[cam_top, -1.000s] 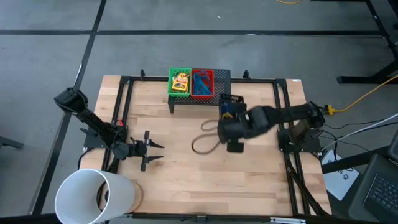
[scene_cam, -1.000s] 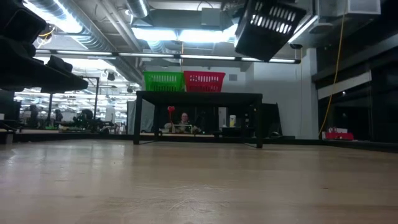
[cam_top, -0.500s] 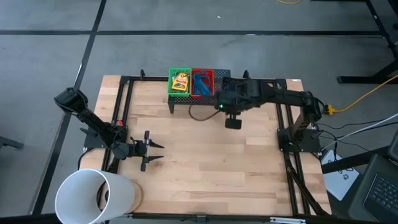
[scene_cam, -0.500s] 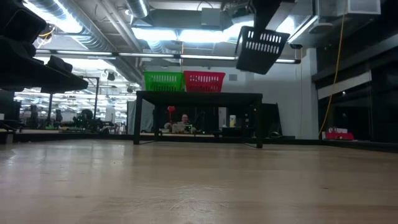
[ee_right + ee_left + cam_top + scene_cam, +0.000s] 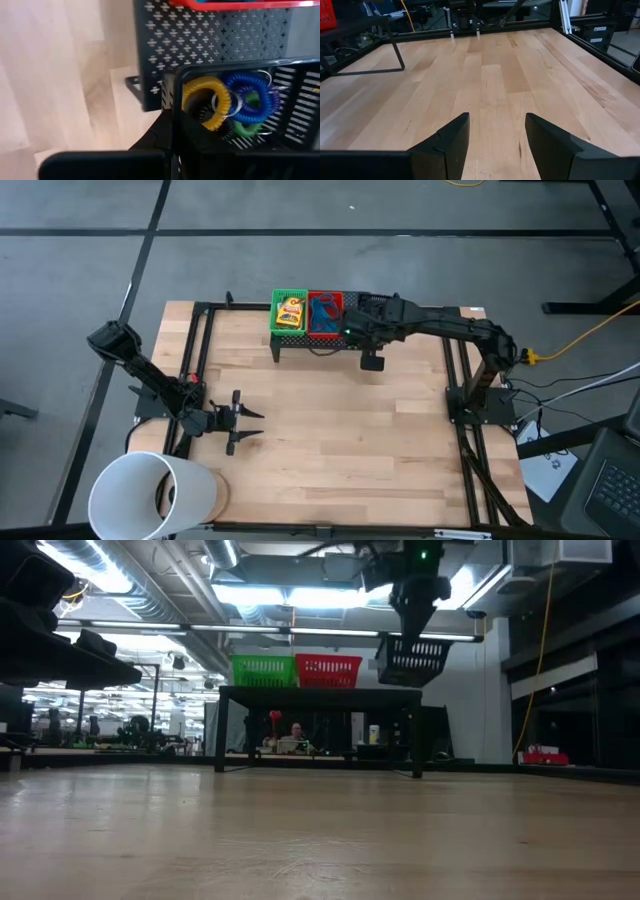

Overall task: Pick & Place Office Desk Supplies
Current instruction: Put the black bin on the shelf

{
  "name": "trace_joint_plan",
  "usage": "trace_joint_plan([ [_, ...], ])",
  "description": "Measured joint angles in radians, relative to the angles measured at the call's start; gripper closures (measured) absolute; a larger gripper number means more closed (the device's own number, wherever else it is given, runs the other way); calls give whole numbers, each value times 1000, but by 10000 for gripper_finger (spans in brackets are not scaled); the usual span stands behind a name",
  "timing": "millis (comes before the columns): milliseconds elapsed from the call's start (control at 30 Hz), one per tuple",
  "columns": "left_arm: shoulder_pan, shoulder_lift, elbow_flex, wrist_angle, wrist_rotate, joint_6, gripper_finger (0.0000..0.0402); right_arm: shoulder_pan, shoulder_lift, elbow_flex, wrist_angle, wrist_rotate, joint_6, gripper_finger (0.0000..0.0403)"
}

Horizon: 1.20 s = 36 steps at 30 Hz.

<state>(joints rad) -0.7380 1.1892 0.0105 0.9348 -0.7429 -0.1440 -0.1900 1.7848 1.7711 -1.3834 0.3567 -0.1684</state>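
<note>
- The table (image 5: 330,430) is made of pale wood boards with a smooth grain, and a dark metal frame runs around its edge.
- At the far side stands a little black shelf (image 5: 318,692) with thin legs. Its flat top is dark metal punched with tiny plus-shaped holes.
- On the shelf sit a green mesh tray (image 5: 289,313) and a red mesh tray (image 5: 325,315), side by side and touching.
- A yellow crayon box (image 5: 290,311) lies in the green tray.
- A blue cord bundle (image 5: 323,317) lies in the red tray.
- The right gripper (image 5: 352,330) reaches over the right end of the shelf. Its fingers are pinched tight on the rim of a black mesh tray (image 5: 411,659).
- In the low view the black tray hangs just above the shelf top, beside the red tray. I cannot tell if it touches the shelf.
- The black tray has slotted plastic walls. Inside it lie curly rubber-band rings (image 5: 227,102) in yellow, blue, purple, green and black, all bunched together like little springs.
- The left gripper (image 5: 242,421) waits low over the wood at the table's left side. Its two dark, wedge-shaped fingers (image 5: 445,147) stand apart with nothing between them.
- A big white cylinder (image 5: 150,495), smooth and round, lies at the near left corner.
</note>
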Motion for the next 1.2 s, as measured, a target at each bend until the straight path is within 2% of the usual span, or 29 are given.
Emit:
trace_joint_plan([
  [433, 0, 0, 0, 0, -6, 10, 210, -59, 5, -39, 119, -84, -76, 393],
  [900, 0, 0, 0, 0, -5, 9, 210, -69, 71, -38, 156, -54, -110, 393],
  [1200, 0, 0, 0, 1, -5, 9, 210, -68, 74, -17, 168, -85, -114, 394],
])
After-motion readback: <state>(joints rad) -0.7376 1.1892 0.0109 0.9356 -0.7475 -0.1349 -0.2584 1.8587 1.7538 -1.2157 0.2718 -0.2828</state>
